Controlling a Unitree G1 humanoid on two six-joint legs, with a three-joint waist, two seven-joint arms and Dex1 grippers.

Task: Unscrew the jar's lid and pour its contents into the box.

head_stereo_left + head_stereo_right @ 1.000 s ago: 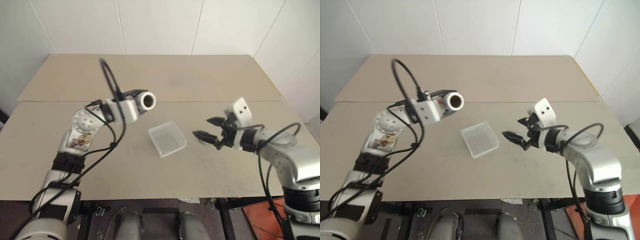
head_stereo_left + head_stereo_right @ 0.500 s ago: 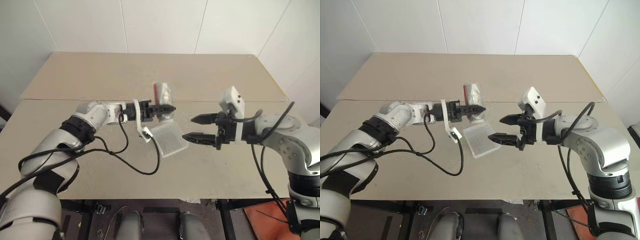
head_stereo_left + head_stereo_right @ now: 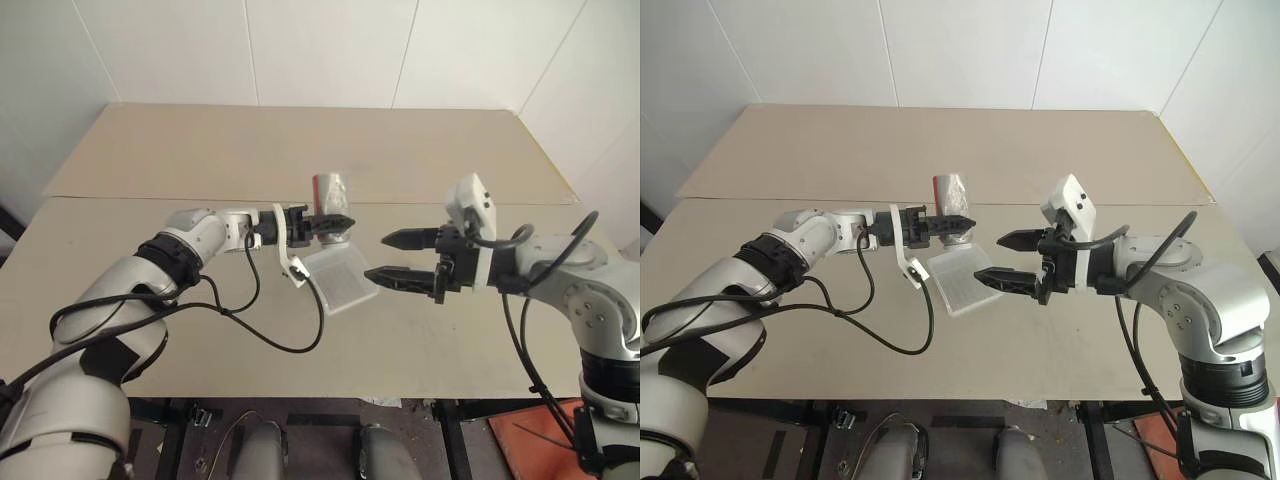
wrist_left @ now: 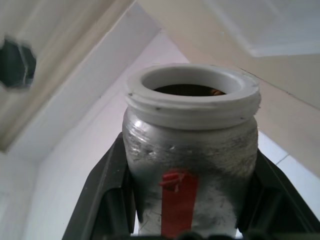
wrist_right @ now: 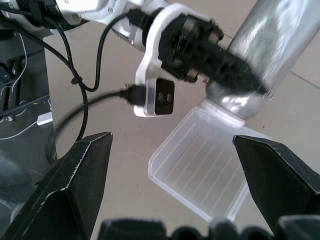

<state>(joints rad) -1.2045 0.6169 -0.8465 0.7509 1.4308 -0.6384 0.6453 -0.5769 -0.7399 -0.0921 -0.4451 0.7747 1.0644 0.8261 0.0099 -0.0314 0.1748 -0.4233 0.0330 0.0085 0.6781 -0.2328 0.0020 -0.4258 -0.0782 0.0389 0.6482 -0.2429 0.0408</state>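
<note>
Inside the jar (image 4: 191, 155), left wrist view catches brown contents (image 4: 216, 92).

No readable text, numbers, brand names or signs appear anywhere. The only marking is a plain red strip on the side of the jar (image 4: 190, 160), a solid block of colour with no letters or figures on it. The box (image 5: 200, 170) has moulded ridges only, no lettering.
</note>
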